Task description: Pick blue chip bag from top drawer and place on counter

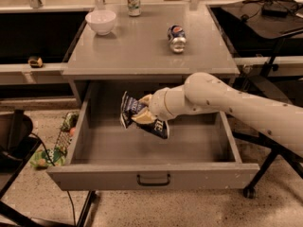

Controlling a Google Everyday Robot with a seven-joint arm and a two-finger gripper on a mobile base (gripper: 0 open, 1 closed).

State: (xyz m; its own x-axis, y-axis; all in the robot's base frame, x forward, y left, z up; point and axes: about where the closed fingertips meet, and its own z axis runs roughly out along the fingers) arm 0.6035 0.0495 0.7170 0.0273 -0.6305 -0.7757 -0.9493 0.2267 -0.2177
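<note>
**A:** In the camera view, where is the blue chip bag (129, 111), the crinkled dark foil pack with white lettering?

**B:** It is hanging in the air over the open top drawer (199, 173), the wide, shallow grey metal one with the small dark pull handle. It is sitting below the front edge of the counter (142, 56), the flat grey top of the cabinet, and somewhat left of that edge's middle. It looks clear of the drawer floor.

**A:** And the two-finger gripper (142, 113)?

**B:** It is reaching in from the right on the cream-coloured arm (222, 100), and its fingers are clamping the bag near the middle. The bag is dangling tilted from them.

**A:** So how far along are we looking?

**B:** I would say the pick is done and the carry is under way. The bag is not yet above counter height, so the rise over the front edge and the set-down are what is remaining.

**A:** Is anything occupying the counter?

**B:** A round white bowl (101, 21) is standing near the rear left corner. A silver-green can (133, 0) is standing upright at the rear edge. A blue soda can (176, 37) is lying on its side right of centre, towards the rear. The strip along the front edge is looking bare, so I would judge that the nearest place for the bag.
</note>
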